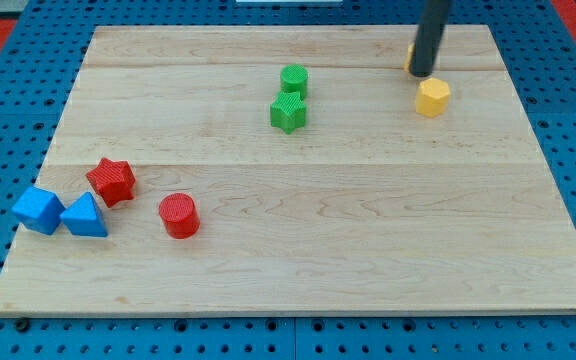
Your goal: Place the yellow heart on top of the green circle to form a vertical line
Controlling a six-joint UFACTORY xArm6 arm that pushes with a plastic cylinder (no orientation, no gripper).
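Observation:
My tip (pixel 423 74) is at the view's top right, near the board's far edge. A yellow block (pixel 432 97), which looks six-sided, lies just below and right of the tip, close to it. A sliver of another yellow block (pixel 409 56) shows at the rod's left side; its shape is hidden. The green circle (pixel 294 79) lies at the top middle, well left of the tip. A green star (pixel 288 113) sits directly below the circle, touching or nearly touching it.
A red star (pixel 111 181), a red cylinder (pixel 179 215), a blue cube-like block (pixel 38 209) and a blue triangular block (pixel 85 216) cluster at the view's lower left. The wooden board (pixel 368 250) rests on a blue pegboard.

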